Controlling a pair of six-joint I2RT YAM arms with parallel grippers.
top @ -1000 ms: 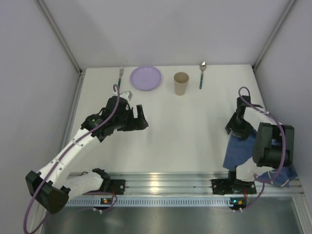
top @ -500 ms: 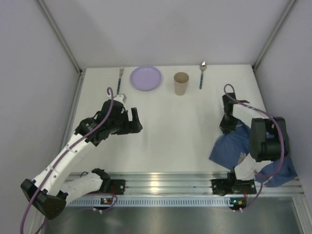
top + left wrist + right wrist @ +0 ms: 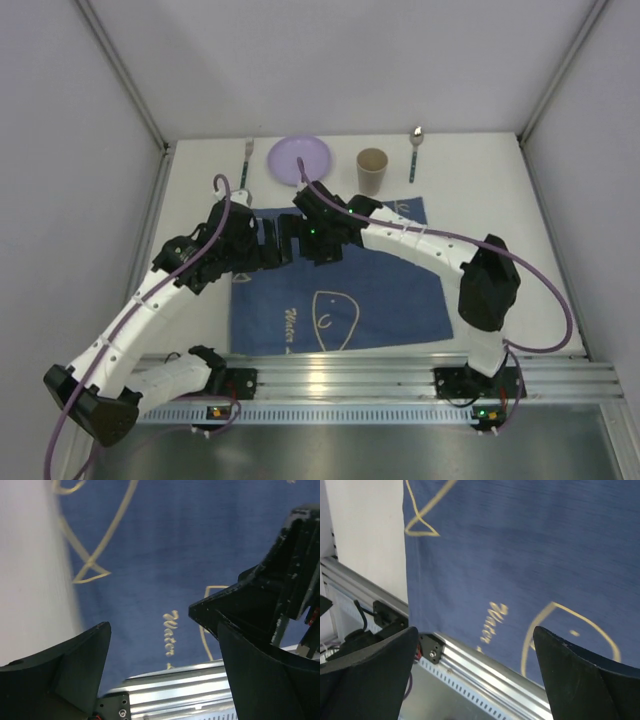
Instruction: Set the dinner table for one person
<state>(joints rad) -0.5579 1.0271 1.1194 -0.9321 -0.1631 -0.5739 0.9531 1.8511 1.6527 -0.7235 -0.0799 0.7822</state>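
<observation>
The dark blue placemat (image 3: 340, 290) with white line drawings lies flat on the white dinner table (image 3: 500, 200), near the front rail. My left gripper (image 3: 278, 247) is open and empty above the placemat's far left part. My right gripper (image 3: 318, 240) is open and empty just right of it, its arm reaching across the placemat. In the left wrist view my left gripper (image 3: 150, 620) has its jaws wide apart over the placemat (image 3: 165, 555). In the right wrist view my right gripper (image 3: 475, 630) is also wide open over the placemat (image 3: 520, 555).
At the back of the table lie a fork (image 3: 248, 155), a purple plate (image 3: 299, 159), a tan cup (image 3: 372, 171) and a spoon (image 3: 415, 153). The silver rail (image 3: 340, 375) runs along the front edge. Grey walls close in the sides and back.
The placemat, bunched at the right arm before, now lies spread flat in the front middle. The right arm has swung far left to beside the left gripper. The left arm has barely moved.
</observation>
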